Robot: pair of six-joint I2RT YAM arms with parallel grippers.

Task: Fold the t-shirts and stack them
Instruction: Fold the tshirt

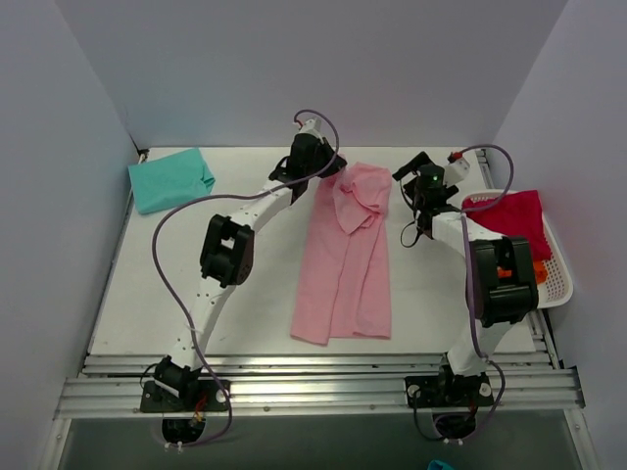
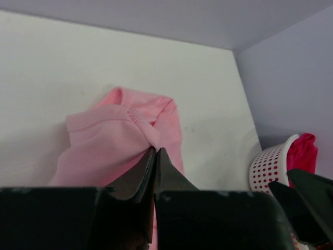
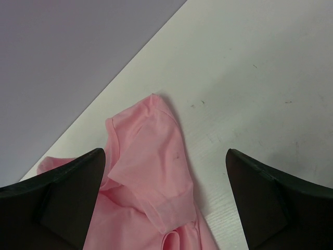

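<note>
A light pink t-shirt (image 1: 345, 259) lies lengthwise in the middle of the table, with its top end bunched and folded over. My left gripper (image 1: 331, 174) is shut on a fold of that top end; the cloth (image 2: 117, 140) is pinched at its tips (image 2: 156, 150). My right gripper (image 1: 408, 176) is open and empty, hovering just right of the shirt's top. A pink sleeve (image 3: 151, 166) lies below, between its spread fingers (image 3: 165, 152). A folded teal t-shirt (image 1: 171, 180) lies at the far left corner. A crimson t-shirt (image 1: 514, 217) drapes over the basket.
A white mesh basket (image 1: 558, 284) stands at the right table edge and also shows in the left wrist view (image 2: 268, 166) with the crimson shirt (image 2: 302, 151). Walls close in the table at the left, back and right. A slatted rail runs along the near edge (image 1: 313, 377).
</note>
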